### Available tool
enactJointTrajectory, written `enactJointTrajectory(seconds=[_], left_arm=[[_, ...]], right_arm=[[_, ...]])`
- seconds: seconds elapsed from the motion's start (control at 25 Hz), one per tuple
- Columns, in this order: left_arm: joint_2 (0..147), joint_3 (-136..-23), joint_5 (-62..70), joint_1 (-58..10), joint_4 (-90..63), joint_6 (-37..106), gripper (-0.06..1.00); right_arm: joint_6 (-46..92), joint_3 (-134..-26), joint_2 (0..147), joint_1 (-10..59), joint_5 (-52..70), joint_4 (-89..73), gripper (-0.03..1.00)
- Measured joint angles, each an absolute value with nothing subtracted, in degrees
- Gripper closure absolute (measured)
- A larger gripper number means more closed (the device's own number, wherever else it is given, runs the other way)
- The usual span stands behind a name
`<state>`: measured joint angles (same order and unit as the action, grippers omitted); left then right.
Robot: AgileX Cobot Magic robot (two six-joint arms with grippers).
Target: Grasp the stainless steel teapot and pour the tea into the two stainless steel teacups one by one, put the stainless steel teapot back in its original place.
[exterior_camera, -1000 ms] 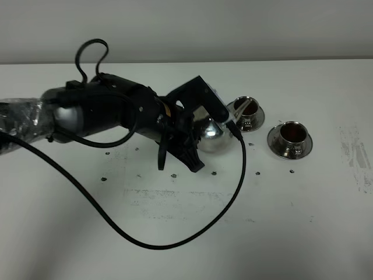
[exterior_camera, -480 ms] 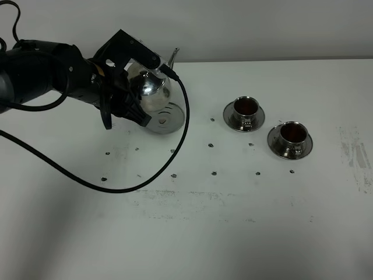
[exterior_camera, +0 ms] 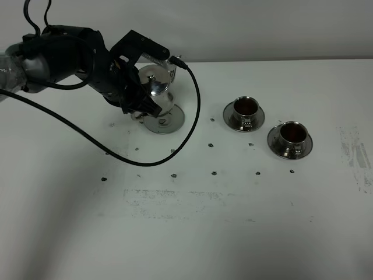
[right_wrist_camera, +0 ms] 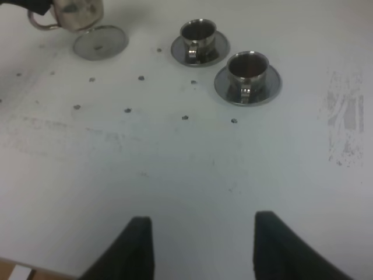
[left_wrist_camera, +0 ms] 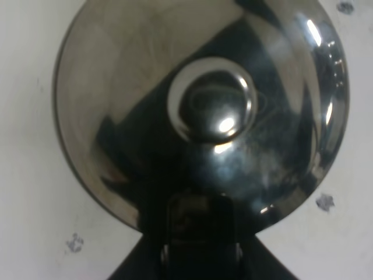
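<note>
The stainless steel teapot [exterior_camera: 154, 86] hangs upright in my left gripper [exterior_camera: 139, 100], which is shut on its handle side. The pot is low over the far left edge of the round coaster disc [exterior_camera: 166, 119]; I cannot tell whether they touch. In the left wrist view the pot's lid and knob [left_wrist_camera: 215, 105] fill the picture, with the gripper [left_wrist_camera: 201, 233] at its edge. The two teacups [exterior_camera: 245, 108] [exterior_camera: 292, 135] stand on saucers to the right, both with dark tea inside. My right gripper [right_wrist_camera: 201, 245] is open and empty, near the table's front edge, far from the cups [right_wrist_camera: 198, 34] [right_wrist_camera: 247, 69].
The left arm's black cable [exterior_camera: 175, 146] loops over the table in front of the coaster. Small dark marks [exterior_camera: 213, 173] dot the white table [exterior_camera: 192, 227]. A scuffed patch [exterior_camera: 355, 154] lies at the right edge. The wall runs behind the table.
My left arm has carried the teapot from the nearer teacup leftwards to the coaster disc, and still holds it over the disc. The cups have not moved.
</note>
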<state>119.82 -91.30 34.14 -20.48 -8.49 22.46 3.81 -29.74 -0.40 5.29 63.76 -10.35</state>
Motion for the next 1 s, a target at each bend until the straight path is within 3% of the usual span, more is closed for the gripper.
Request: enactJointTrajectory(seconds=[1.0], left_arm=[[125.6, -94.3, 34.8, -21.9, -8.7, 22.0, 0.7]], right_arm=[[3.8, -29.7, -0.4, 5.3, 63.7, -10.4, 0.58]])
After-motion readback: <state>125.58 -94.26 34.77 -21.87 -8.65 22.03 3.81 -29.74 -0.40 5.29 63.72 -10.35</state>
